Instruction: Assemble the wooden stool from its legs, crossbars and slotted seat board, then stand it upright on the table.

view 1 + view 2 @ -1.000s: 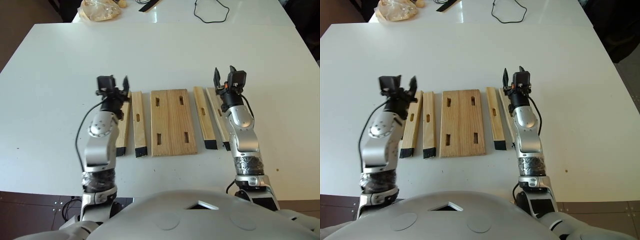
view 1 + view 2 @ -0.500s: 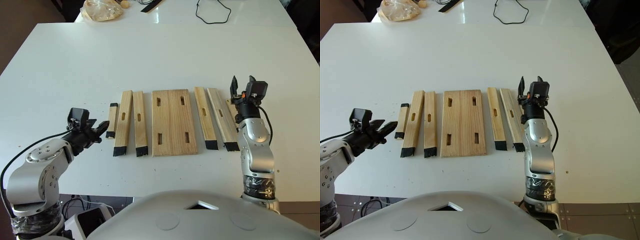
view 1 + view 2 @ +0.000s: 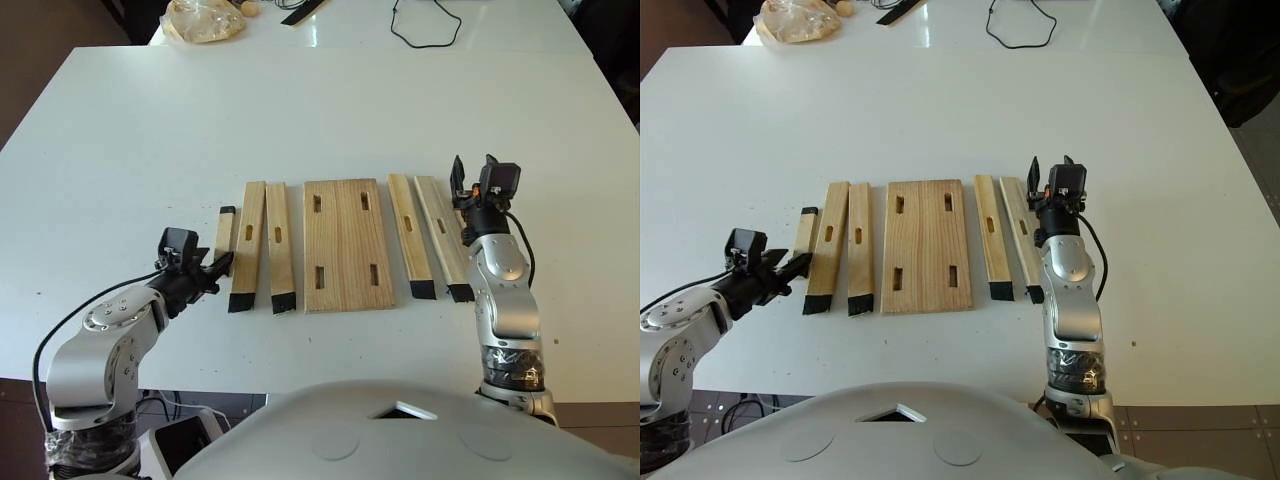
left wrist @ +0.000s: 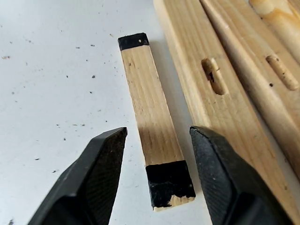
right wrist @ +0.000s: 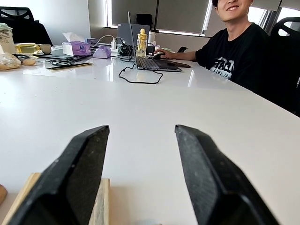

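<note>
The slotted seat board [image 3: 345, 245] lies flat mid-table. Two legs [image 3: 263, 245] lie on its left and two legs [image 3: 425, 235] on its right. A short crossbar [image 3: 223, 238] with black ends lies farthest left. My left gripper [image 3: 215, 268] is low at the crossbar's near end, open. In the left wrist view its fingers [image 4: 101, 178] straddle the black-tipped end of the crossbar [image 4: 150, 117] without touching it. My right gripper [image 3: 472, 162] is open above the far end of the outer right leg, holding nothing. Its fingers [image 5: 84, 173] frame bare table.
A filled plastic bag [image 3: 205, 18] and a black cable [image 3: 425, 25] lie on the far table. The white table [image 3: 120, 150] has wide free room to the left, right and beyond the parts. Its near edge runs well below the legs' black ends.
My left arm swung off the left legs, uncovering the short crossbar, then came back right to its near end. My right gripper drifted right, then slightly back left.
</note>
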Available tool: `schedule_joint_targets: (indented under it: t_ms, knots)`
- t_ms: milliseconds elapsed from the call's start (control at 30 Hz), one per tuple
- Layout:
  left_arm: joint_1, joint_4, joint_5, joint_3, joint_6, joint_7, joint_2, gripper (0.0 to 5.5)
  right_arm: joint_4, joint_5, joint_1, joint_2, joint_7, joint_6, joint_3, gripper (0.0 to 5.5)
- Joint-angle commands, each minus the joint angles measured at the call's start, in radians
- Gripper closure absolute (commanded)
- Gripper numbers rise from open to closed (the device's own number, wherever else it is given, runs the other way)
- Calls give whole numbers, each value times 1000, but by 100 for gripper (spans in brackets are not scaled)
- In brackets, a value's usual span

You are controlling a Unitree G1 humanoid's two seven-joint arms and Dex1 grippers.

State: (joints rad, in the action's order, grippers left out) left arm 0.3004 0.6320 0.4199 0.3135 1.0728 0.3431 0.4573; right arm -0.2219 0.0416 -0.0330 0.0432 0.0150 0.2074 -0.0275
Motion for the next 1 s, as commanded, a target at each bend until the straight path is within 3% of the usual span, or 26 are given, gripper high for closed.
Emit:
schedule_joint_targets:
  t_ms: [33, 233, 833, 1000]
  knots:
    - [-21, -3, 6, -17, -27, 6, 7, 300, 19, 3, 16, -9, 9, -7, 6, 292]
    - [51, -130, -74, -97, -129, 29, 62, 300, 63, -1, 59, -4, 4, -20, 2, 292]
    - [31, -185, -97, -109, -204, 62, 121, 300, 62, 1, 38, -18, 19, -20, 2, 292]
    - [53, -206, -71, -113, -190, 92, 133, 372, 54, 0, 37, -24, 26, -20, 2, 287]
